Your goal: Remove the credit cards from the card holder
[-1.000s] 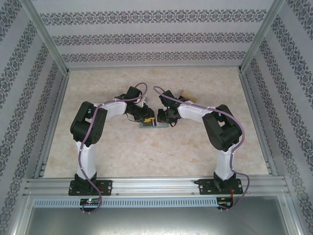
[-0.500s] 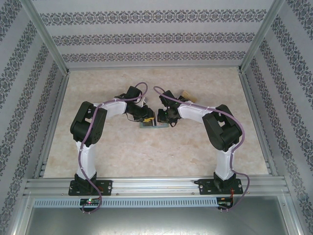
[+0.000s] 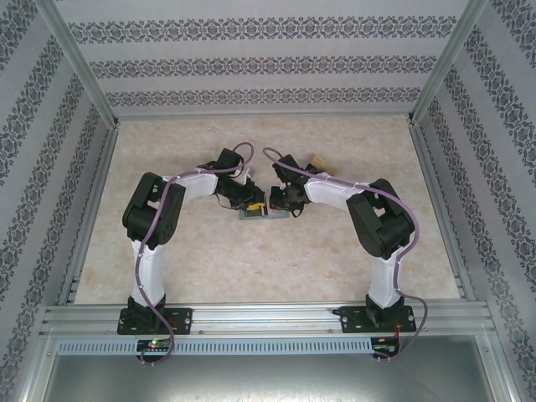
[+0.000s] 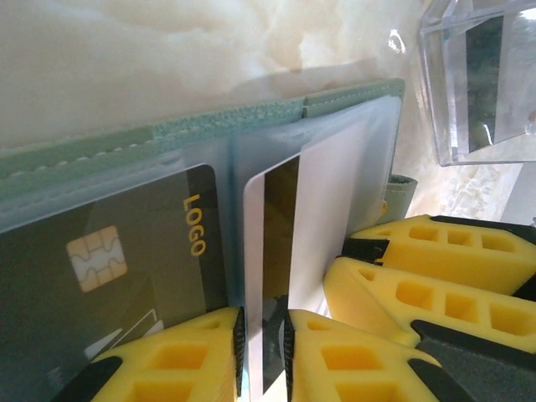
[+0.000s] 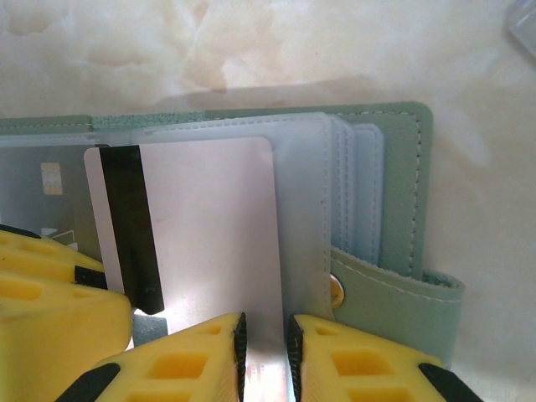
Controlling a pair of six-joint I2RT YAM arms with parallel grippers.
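The sage green card holder [image 3: 264, 215] lies open on the table between both grippers. In the left wrist view the card holder [image 4: 251, 117] keeps a dark credit card [image 4: 126, 251] with a chip in a clear sleeve. A white credit card [image 4: 322, 209] with a black stripe sticks partway out. My left gripper [image 4: 264, 352] is nearly shut, its tips down on that card's striped edge. My right gripper [image 5: 266, 352], also nearly shut, rests on the white card [image 5: 209, 218] by the sleeve edge. The snap tab [image 5: 402, 301] lies to its right.
A clear plastic box [image 4: 477, 75] stands just beyond the holder. A small tan object [image 3: 321, 162] lies behind the right arm. Aluminium rails and patterned walls ring the marble-look table [image 3: 251, 268], which has free room in front.
The left arm has shifted very slightly. Both grippers stay on the card holder, which has not moved.
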